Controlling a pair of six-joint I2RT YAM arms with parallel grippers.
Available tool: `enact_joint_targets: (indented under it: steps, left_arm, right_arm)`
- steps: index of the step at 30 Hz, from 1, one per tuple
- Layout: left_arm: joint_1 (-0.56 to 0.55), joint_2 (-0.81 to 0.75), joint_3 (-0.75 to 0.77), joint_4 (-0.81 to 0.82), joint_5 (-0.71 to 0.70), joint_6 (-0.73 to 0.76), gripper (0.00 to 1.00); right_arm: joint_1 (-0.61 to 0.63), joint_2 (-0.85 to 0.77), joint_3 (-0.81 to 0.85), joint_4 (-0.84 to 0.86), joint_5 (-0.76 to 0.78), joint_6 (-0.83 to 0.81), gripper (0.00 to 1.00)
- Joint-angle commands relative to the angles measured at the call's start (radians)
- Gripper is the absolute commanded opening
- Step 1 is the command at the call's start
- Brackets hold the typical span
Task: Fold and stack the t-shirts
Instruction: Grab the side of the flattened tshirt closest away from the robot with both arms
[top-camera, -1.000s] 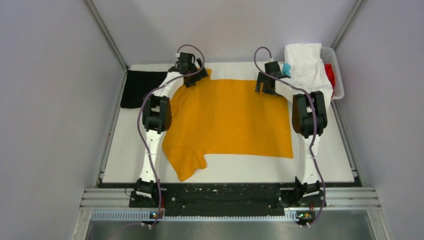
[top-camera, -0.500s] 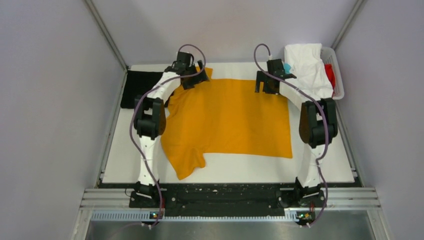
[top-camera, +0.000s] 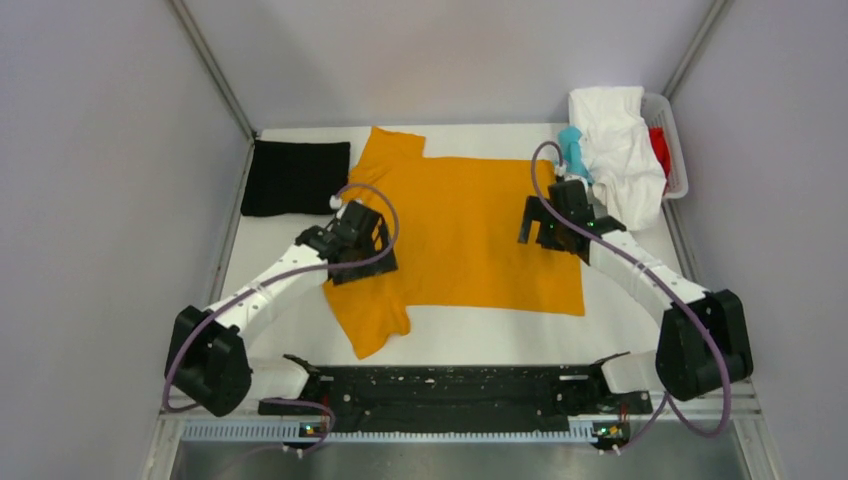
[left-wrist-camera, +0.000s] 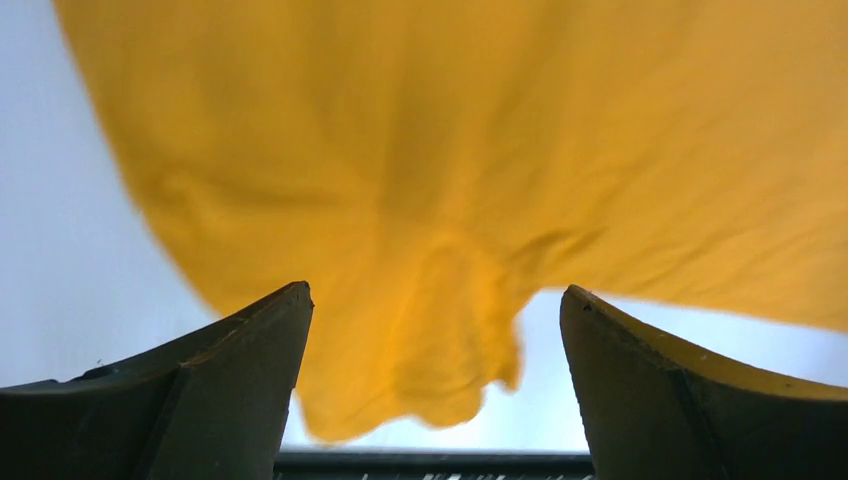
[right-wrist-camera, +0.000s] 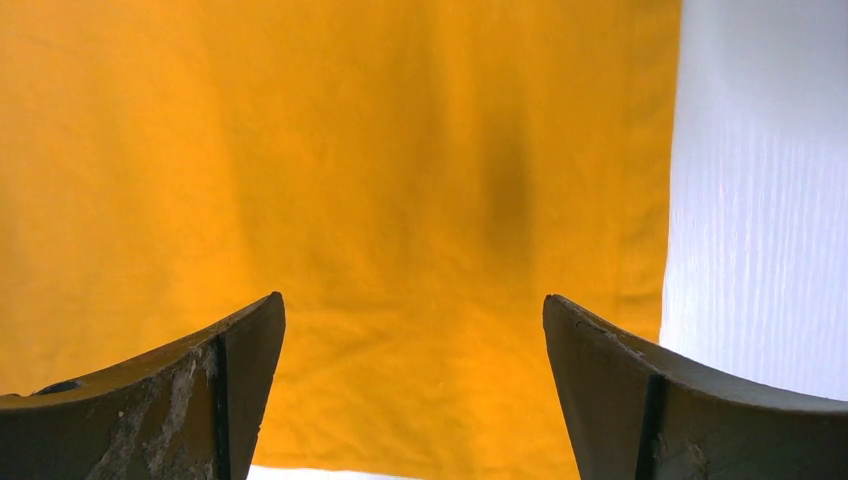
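hovering over mustard-orange t-shirt (top-camera: 470, 235) spread flat mid-table (top-camera: 480, 338): left gripper (top-camera: 358, 245) by near-left sleeve, right gripper (top-camera: 545, 225) near right edge, both fingers spread wide, holding nothing. beyond: folded black t-shirt (top-camera: 295, 177) far left; white (top-camera: 620, 140), teal (top-camera: 571, 147), red (top-camera: 660, 150) t-shirts heaped in basket (top-camera: 682, 160) far right.

Top external view: high behind the arm bases, looking down on the whole table (top-camera: 500, 335). Wrist views: close, past left end effector (left-wrist-camera: 435, 290) and right end effector (right-wrist-camera: 412, 298) onto the mustard-orange t-shirt (top-camera: 470, 230), common to all.
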Motion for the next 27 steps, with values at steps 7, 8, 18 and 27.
enact_joint_targets:
  steps: [7, 8, 18, 27]
  left_arm:
    - [-0.117, -0.331, -0.355, -0.301, 0.06, -0.308, 0.93]
    - [-0.121, -0.348, -0.374, -0.323, 0.061, -0.33, 0.92]
    - [-0.135, -0.355, -0.489, -0.227, 0.115, -0.362, 0.62]
    - [-0.135, -0.229, -0.501, -0.11, 0.115, -0.34, 0.49]
  right_arm:
    - [-0.035, -0.196, -0.174, -0.019, 0.078, 0.193, 0.99]
    - [-0.036, -0.207, -0.18, -0.018, 0.079, 0.197, 0.99]
    - [-0.037, -0.227, -0.183, -0.003, 0.106, 0.193, 0.99]
    - [-0.037, -0.251, -0.203, -0.015, 0.122, 0.187, 0.99]
